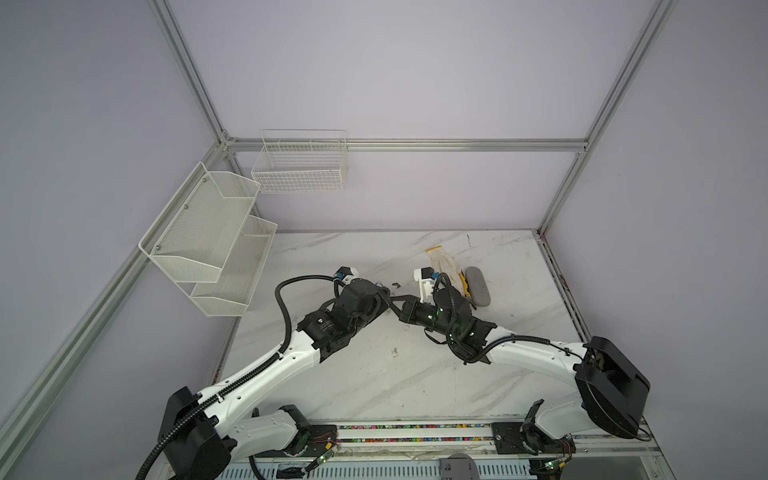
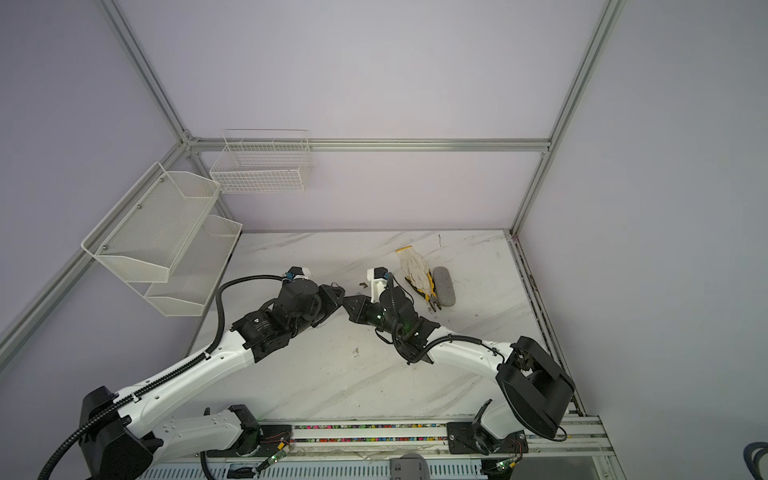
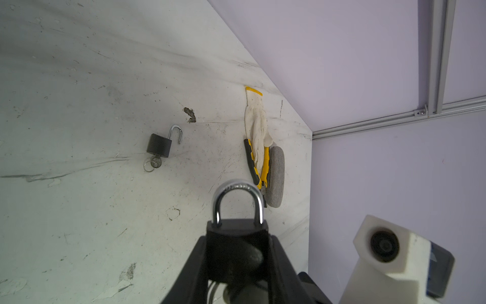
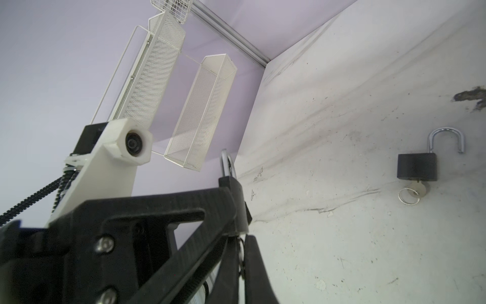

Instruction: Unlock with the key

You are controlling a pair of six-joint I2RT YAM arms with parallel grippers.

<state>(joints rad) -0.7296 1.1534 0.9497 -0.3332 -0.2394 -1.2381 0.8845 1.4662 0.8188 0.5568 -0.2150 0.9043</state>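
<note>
We are clamping the black, silver-looped padlock (image 3: pixel 228 237) in our left pincer (image 1: pixel 384 296); our right pincer (image 4: pixel 243 244) is pinching shut just right of it, at its bottom end.

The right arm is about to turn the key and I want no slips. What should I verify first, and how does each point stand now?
1. Left gripper clamps the closed padlock: ok.
2. Its shackle is shut, so unlocking is due: ok.
3. Right gripper shut right under that padlock's base: ok.
4. A key between the right fingers: cannot tell, hidden.
5. The open padlock lies on the table, apart from both arms: ok.
6. Glove and pliers lie off to the side: ok.
</note>
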